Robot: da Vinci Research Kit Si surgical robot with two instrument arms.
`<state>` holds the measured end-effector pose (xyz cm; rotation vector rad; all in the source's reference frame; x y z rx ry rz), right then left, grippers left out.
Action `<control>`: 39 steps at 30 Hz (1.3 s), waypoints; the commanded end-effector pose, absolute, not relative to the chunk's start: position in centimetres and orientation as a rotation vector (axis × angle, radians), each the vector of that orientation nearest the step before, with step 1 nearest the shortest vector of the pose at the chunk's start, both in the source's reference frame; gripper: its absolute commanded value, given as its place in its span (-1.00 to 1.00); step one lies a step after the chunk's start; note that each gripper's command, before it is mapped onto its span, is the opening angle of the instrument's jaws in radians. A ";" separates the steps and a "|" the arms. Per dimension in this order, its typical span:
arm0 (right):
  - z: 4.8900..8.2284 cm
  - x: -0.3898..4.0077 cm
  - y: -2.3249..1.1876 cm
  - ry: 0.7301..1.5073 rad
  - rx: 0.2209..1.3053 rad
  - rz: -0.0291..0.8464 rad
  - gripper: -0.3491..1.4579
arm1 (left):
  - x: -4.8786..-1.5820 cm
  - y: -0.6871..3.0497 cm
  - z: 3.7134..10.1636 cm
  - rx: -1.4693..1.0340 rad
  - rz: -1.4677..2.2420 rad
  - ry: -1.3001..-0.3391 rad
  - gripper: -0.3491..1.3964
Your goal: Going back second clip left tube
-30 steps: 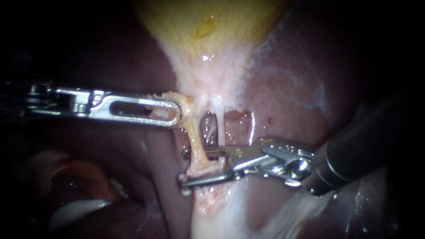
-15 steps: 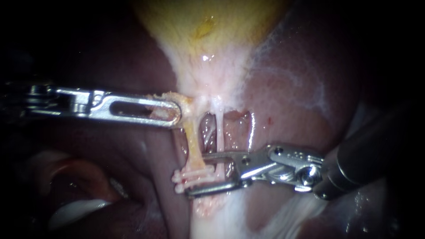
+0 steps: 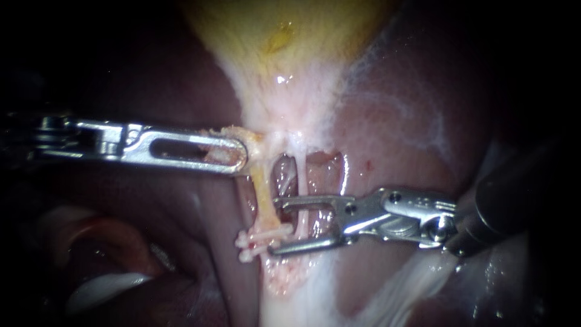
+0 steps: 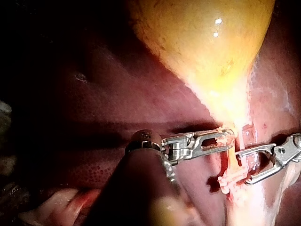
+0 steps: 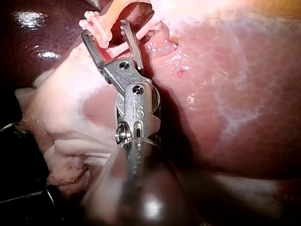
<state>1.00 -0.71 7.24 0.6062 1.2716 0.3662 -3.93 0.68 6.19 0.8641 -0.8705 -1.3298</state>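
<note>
Left instrument (image 3: 241,154): bright silver steel, one long oval slot through the jaws, stepped hinge block (image 3: 112,142) behind the jaws. Right instrument (image 3: 275,225): silver, thin hollow-framed jaws, round pivot pins (image 3: 394,196) behind the jaws, then dark glossy shaft (image 3: 514,200).

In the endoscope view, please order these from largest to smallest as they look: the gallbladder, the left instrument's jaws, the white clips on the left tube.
1. Gallbladder, clearly largest.
2. Jaws of the left instrument.
3. White clips, smallest.
The jaws may lie nearer the camera, but the order holds.
</note>
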 end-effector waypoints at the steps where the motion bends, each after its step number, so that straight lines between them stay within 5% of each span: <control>1: 7.19 0.93 -0.68 1.274 0.598 0.361 -0.07 | -3.93 0.68 6.19 0.864 -1.330 -0.870 -1.00; 17: 6.61 0.09 -0.14 1.288 0.499 0.316 -0.07 | -3.94 0.68 6.20 0.864 -1.330 -0.871 -1.00; 39: 6.53 0.02 -0.13 1.296 0.489 0.289 -0.06 | -4.24 0.67 6.79 0.843 -1.320 -0.868 -1.00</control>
